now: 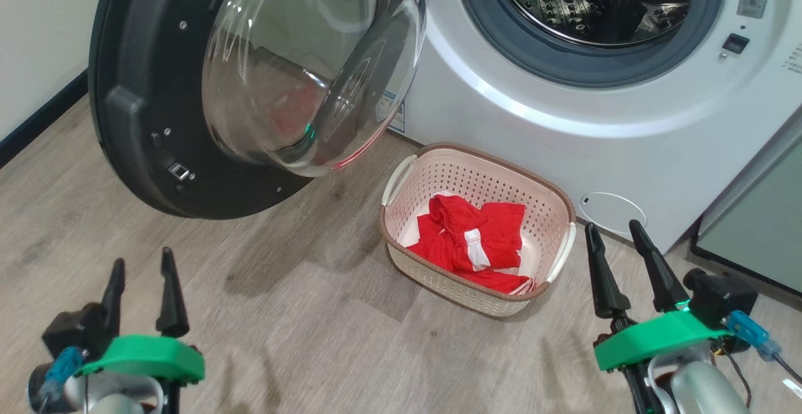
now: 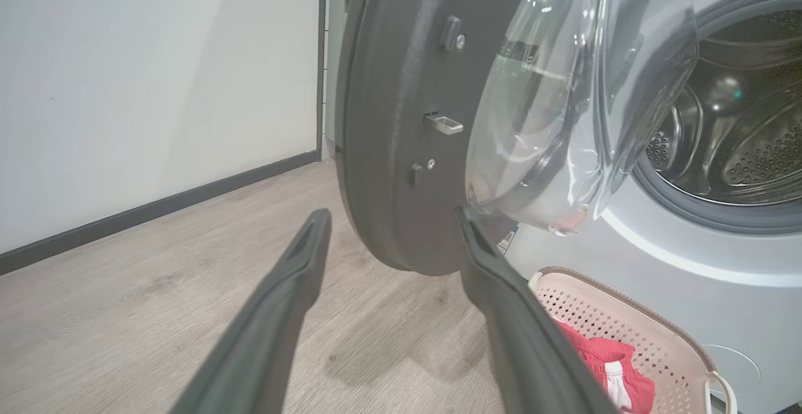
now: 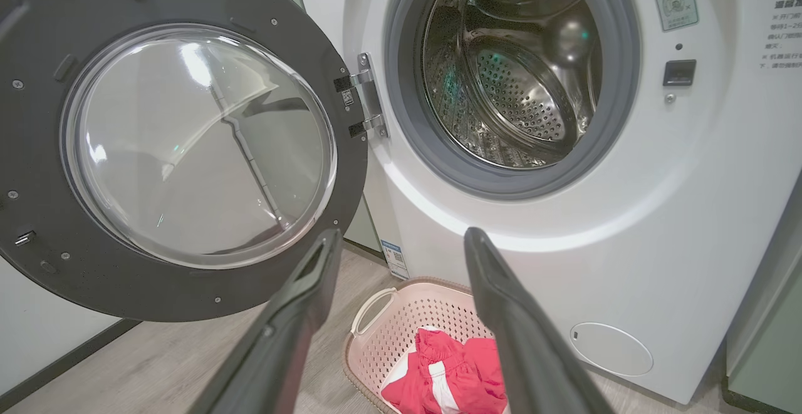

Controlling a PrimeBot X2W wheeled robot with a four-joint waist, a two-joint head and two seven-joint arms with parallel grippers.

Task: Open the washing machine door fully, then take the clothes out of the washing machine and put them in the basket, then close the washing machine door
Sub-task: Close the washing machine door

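Note:
The washing machine (image 1: 626, 119) stands at the upper right of the head view with its steel drum (image 3: 514, 69) showing no clothes. Its door (image 1: 250, 76), black-rimmed with a clear bulging window, hangs wide open to the left (image 3: 188, 138). The red clothes (image 1: 473, 242) with white stripes lie in the cream basket (image 1: 401, 238) on the floor before the washer. My left gripper (image 1: 141, 263) is open at the lower left, below the door, its fingertips (image 2: 313, 226) near the door's rim (image 2: 388, 151). My right gripper (image 1: 617, 229) is open at the lower right, beside the basket's right handle.
Wooden floor (image 1: 282, 314) spreads between the grippers and the basket. A white wall with a dark skirting board (image 2: 156, 207) runs on the left. A pale green cabinet (image 1: 758, 213) stands right of the washer. A small round hatch (image 1: 611, 210) sits low on the washer's front.

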